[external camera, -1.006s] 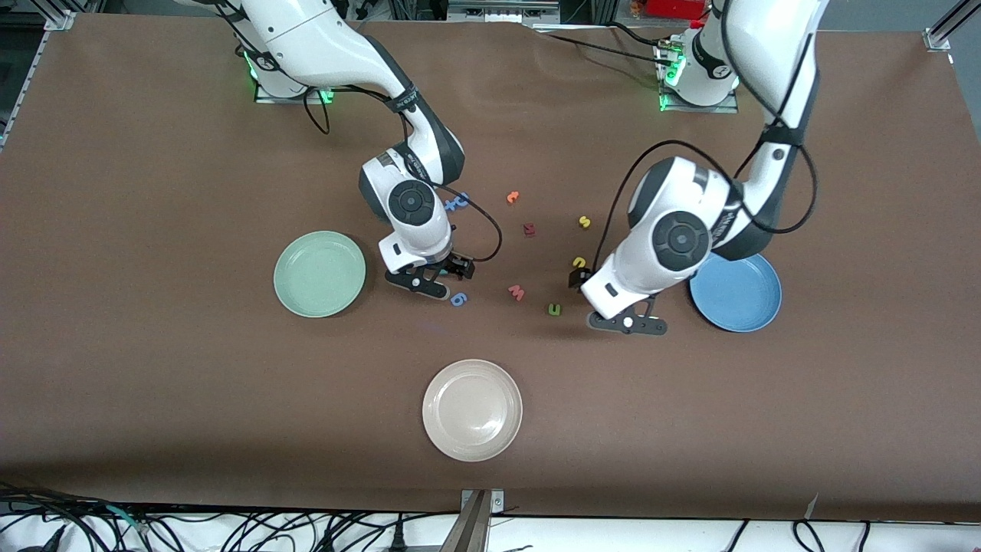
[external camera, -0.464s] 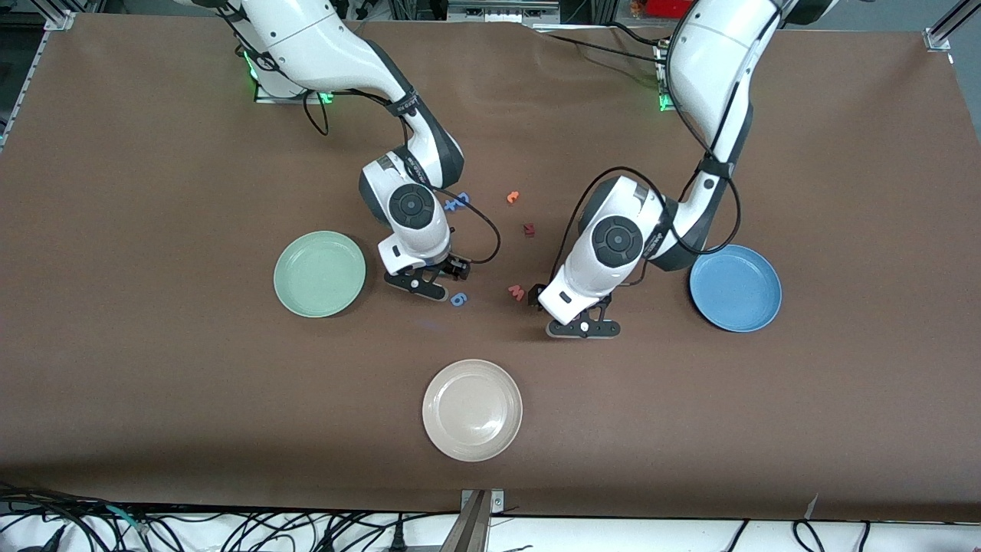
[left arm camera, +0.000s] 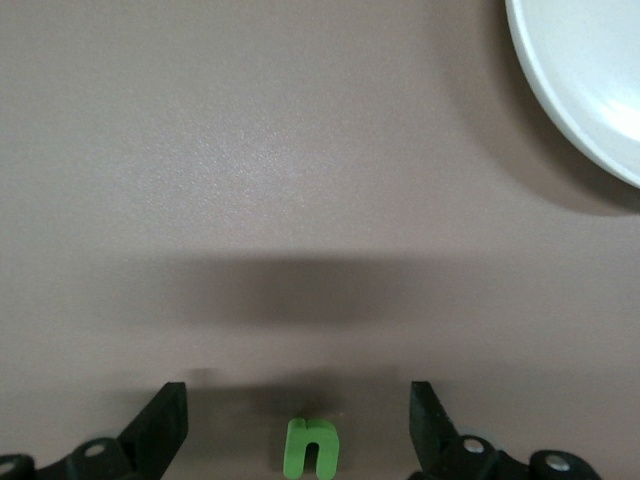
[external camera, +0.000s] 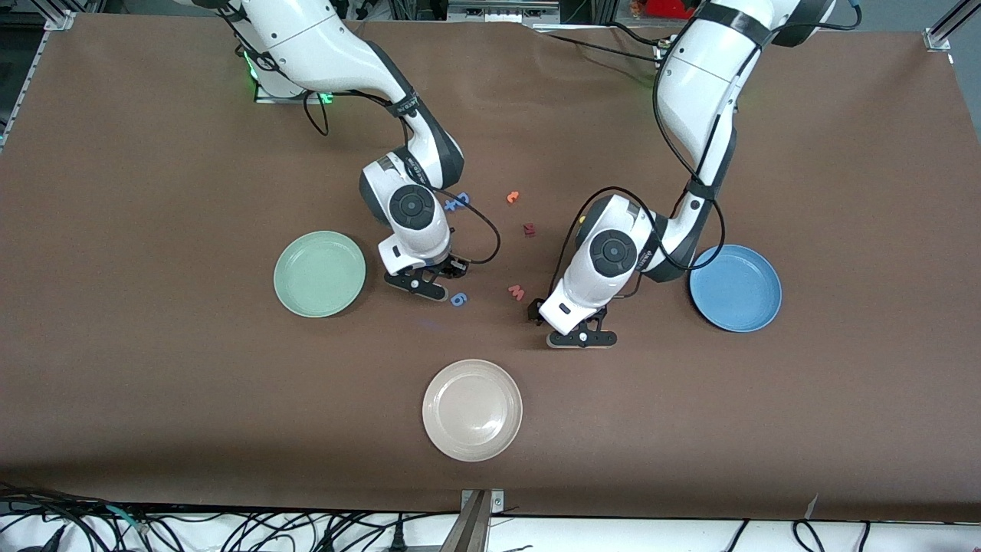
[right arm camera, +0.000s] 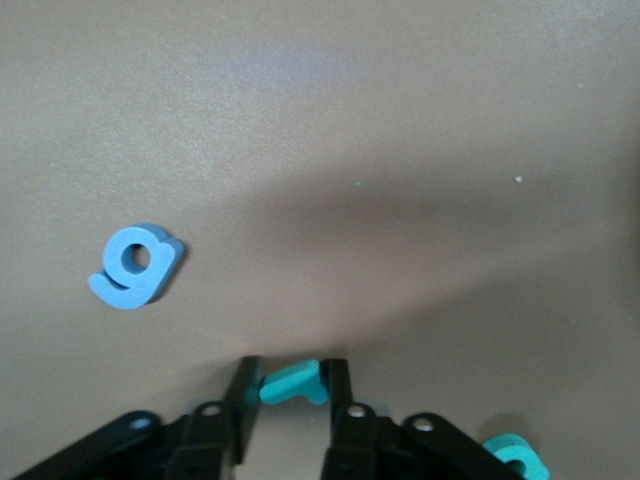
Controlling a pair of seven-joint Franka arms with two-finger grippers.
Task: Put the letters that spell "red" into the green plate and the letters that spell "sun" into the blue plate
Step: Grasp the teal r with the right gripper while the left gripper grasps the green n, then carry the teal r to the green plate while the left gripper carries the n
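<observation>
My right gripper (right arm camera: pixel 293 400) pinches the teal "r" (right arm camera: pixel 292 382) low over the table between the green plate (external camera: pixel 319 274) and the blue "g" (right arm camera: pixel 135 266). My left gripper (left arm camera: pixel 298 430) is spread wide around the green "n" (left arm camera: pixel 311 447), near the white plate (external camera: pixel 735 287). Both plates are empty.
</observation>
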